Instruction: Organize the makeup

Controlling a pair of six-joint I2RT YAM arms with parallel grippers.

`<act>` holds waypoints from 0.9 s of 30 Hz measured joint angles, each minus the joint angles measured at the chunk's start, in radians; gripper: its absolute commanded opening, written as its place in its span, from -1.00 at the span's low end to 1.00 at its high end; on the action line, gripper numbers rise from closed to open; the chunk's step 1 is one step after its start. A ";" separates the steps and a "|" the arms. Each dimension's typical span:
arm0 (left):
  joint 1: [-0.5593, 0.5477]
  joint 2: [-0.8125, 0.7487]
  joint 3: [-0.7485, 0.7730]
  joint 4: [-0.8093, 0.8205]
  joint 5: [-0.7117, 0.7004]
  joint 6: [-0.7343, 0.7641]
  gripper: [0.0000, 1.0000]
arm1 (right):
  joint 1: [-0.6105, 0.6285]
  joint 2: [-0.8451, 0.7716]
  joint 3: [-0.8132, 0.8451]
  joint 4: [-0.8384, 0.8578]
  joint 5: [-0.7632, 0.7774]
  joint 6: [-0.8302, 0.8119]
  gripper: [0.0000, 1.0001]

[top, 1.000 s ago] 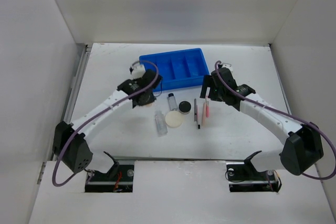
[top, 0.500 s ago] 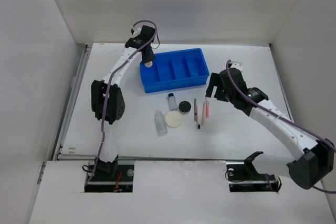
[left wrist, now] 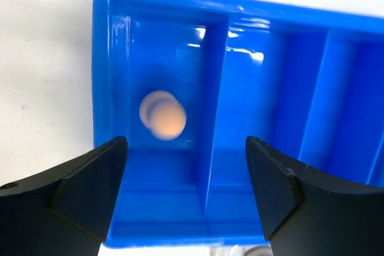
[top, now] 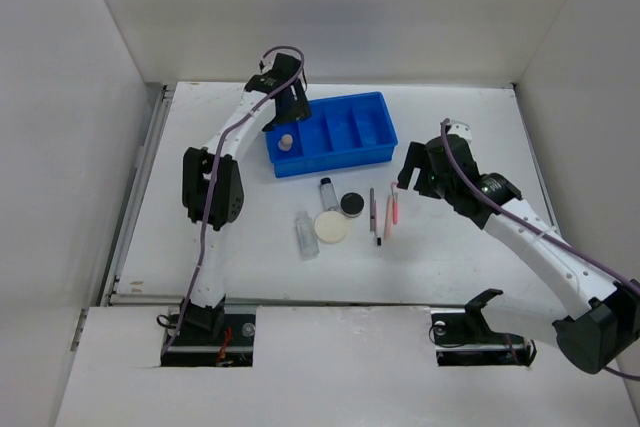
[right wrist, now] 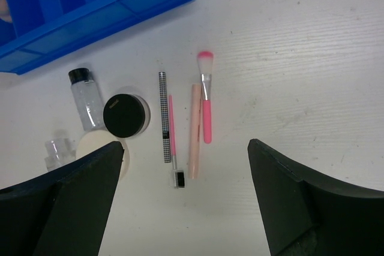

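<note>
The left claw (left wrist: 185, 159) hangs spread wide and empty over the leftmost compartment of the blue divided plastic tray (top: 340, 160). The tan egg-shaped sponge (left wrist: 163, 115) lies there, blurred, so it may not be settled.

The right claw (right wrist: 186, 151), also spread and empty, hovers directly above the thin sticks on the white surface (top: 470, 127): a dark checkered pencil (right wrist: 162, 118), a slim pink pencil (right wrist: 171, 127), a peach stick (right wrist: 195, 130) and a pink-tufted brush (right wrist: 206, 109). They lie side by side, long axes pointing toward the tray and crossing the line between the fingers, which suits a pinch across their width. The right arm has barely moved.

Just beside them sit the round black jar (right wrist: 126, 114), two small clear bottles (right wrist: 84, 103) and the cream round puff (right wrist: 102, 145).
</note>
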 measured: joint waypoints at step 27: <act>-0.657 -0.305 -0.650 0.072 0.158 0.288 0.11 | -0.321 -0.272 -0.169 -0.063 -0.023 0.135 0.82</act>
